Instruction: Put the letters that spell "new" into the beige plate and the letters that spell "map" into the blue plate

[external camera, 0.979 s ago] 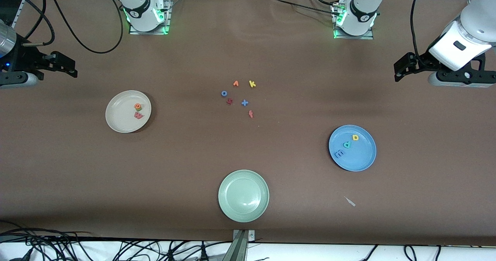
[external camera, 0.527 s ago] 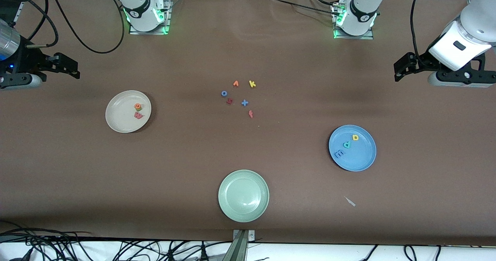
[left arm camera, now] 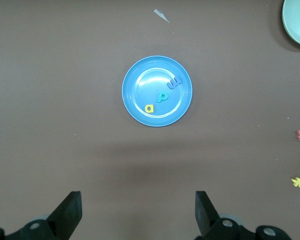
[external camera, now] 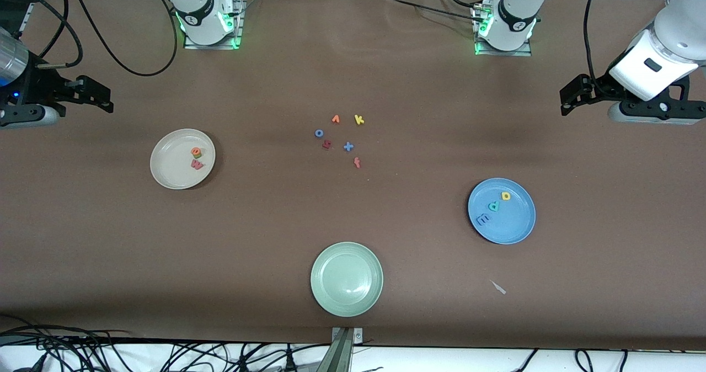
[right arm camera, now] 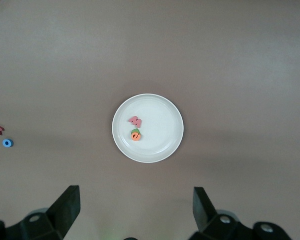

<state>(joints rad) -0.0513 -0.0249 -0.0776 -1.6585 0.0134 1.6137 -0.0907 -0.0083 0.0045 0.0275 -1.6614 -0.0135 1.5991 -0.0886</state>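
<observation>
Front view: the brown table fills the picture, with both arms drawn back high over its two ends and waiting. The left gripper hangs over bare table at the left arm's end, and the left wrist view shows its jaws spread wide with nothing between them. The right gripper hangs over bare table at the right arm's end, its jaws likewise wide and empty in the right wrist view. Three plates lie well apart. The pale green plate is nearest the front camera, midway along the table. The blue plate lies toward the left arm's end and holds the blue m, the teal p and the yellow a in a slanting row, close together. The beige plate lies toward the right arm's end and holds the orange e resting on top of the green n, of which only an edge shows, with the pinkish-red w just beside them, nearer the front camera. Loose letters sit clustered mid-table, farther from the front camera than the green plate: an orange v-shaped letter, a yellow k, a blue o ring, a dark red piece, a blue cross-shaped piece and a reddish piece. A small pale scrap lies nearer the front camera than the blue plate.
</observation>
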